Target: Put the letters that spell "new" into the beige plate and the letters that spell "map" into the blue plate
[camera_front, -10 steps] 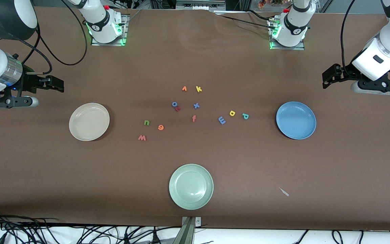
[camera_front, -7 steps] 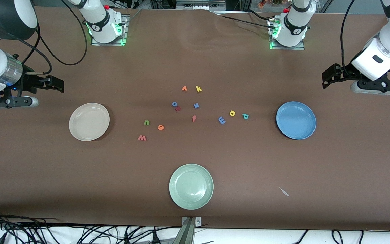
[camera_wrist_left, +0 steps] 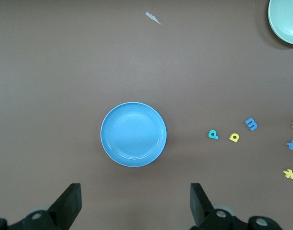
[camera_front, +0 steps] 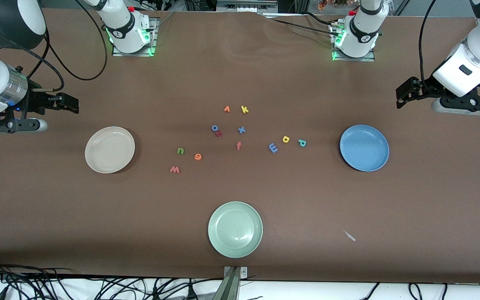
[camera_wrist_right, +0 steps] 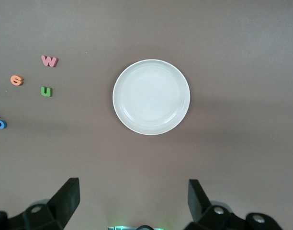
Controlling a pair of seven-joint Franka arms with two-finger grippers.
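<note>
Nothing is sorted yet. Both the left gripper (camera_wrist_left: 133,206) above the blue plate (camera_wrist_left: 133,134) and the right gripper (camera_wrist_right: 132,203) above the beige plate (camera_wrist_right: 151,97) gape wide, empty. The m (camera_front: 273,147), a (camera_front: 286,139), p (camera_front: 302,143), n (camera_front: 180,151), e (camera_front: 198,156), w (camera_front: 175,169) lie between; next, descend onto one.

1. Loose foam letters lay on the brown surface (camera_front: 348,200): n (camera_front: 180,151), e (camera_front: 198,156), w (camera_front: 175,169).
2. Others read m (camera_front: 273,147), a (camera_front: 286,139), p (camera_front: 302,143).
3. Also legible: k (camera_front: 244,109), x (camera_front: 241,130), f (camera_front: 238,145), o (camera_front: 214,128).

Both arms wear glossy white shells with black joints and looping black cables. Green lights glow at their bases, and each black claw has blocky fingers.
</note>
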